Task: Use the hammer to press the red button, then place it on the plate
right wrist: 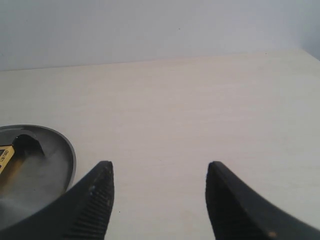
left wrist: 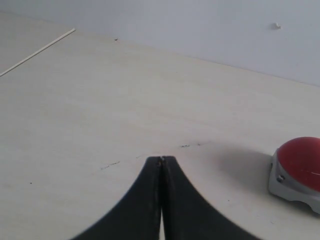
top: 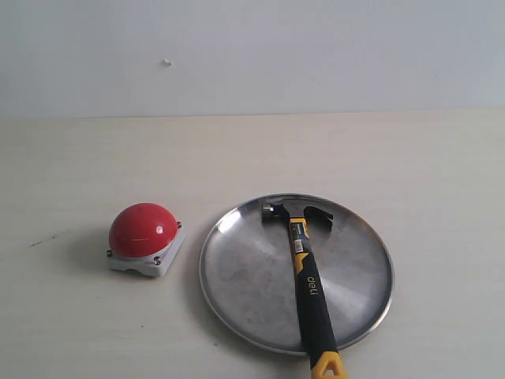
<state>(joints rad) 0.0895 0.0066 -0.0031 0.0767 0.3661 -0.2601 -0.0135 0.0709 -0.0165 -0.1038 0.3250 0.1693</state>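
The hammer lies on the plate, steel head toward the far rim, and its black-and-yellow handle runs over the near rim. Left of the plate, the red button sits on its white base. Neither arm shows in the exterior view. My left gripper is shut with nothing in it, over bare table, and the red button lies off to one side of it. My right gripper is open and empty above the table, beside the plate, where part of the hammer shows.
A pale wooden table carries everything, with a plain light wall behind it. A thin white strip runs across the table far from the left gripper.
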